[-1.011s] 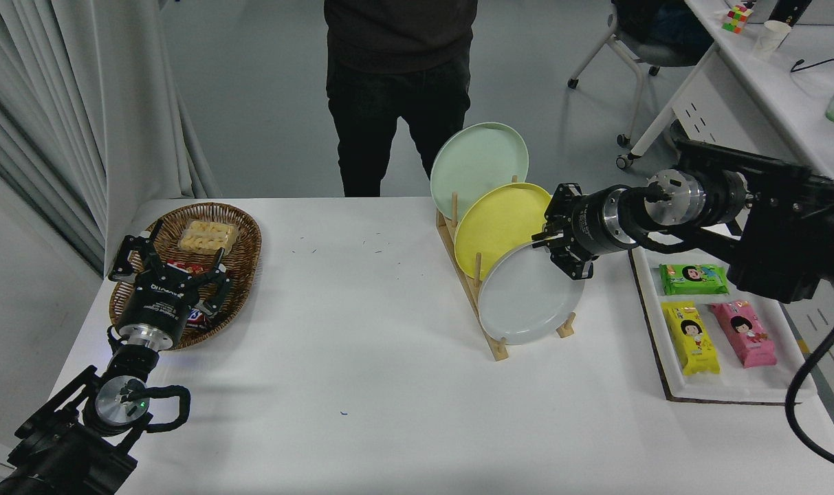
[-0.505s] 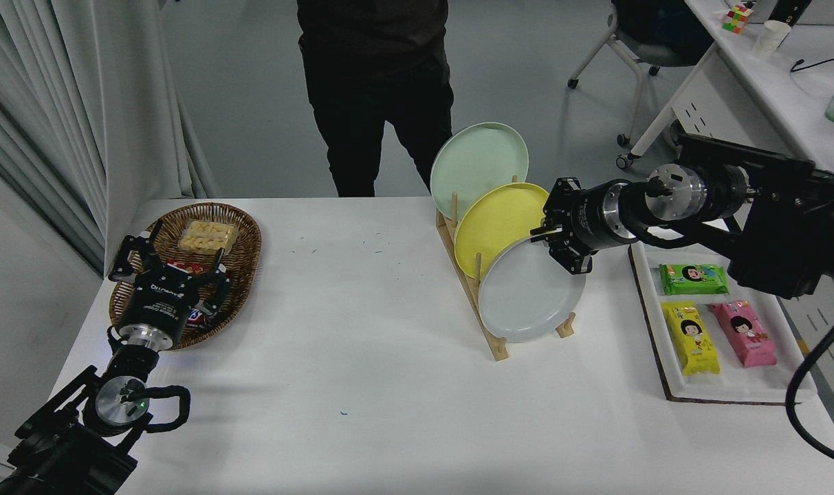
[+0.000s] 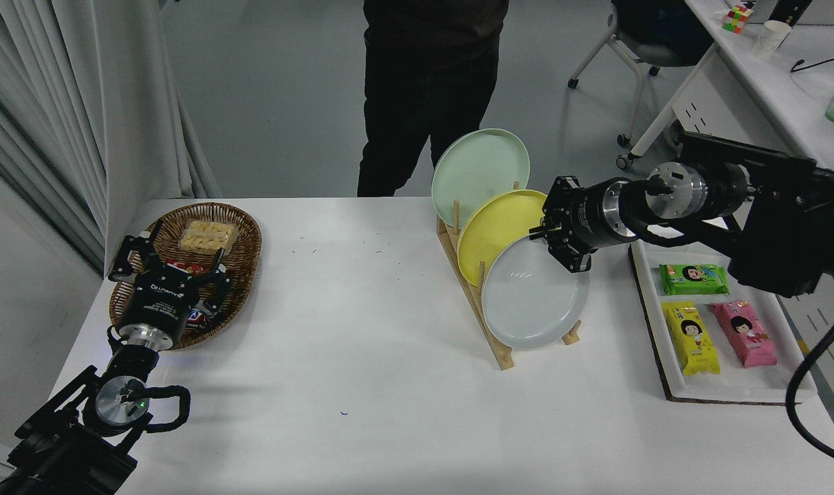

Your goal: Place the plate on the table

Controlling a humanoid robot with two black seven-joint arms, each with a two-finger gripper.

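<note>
- Right arm reaches in sloping steeply down from the right edge, its gripper turned leftward at the upper right rim of the plate; the fingers look closed on that rim.
- Plate stands tilted in the front slot of the wooden rack, overlapping the yellow plate behind it; the green plate stands furthest back.
- Left gripper is parked at the lower left over the basket, fingers spread, holding nothing.
- Table lies bare between basket and rack and toward the near edge; the snack tray sits just right of the rack.
</note>
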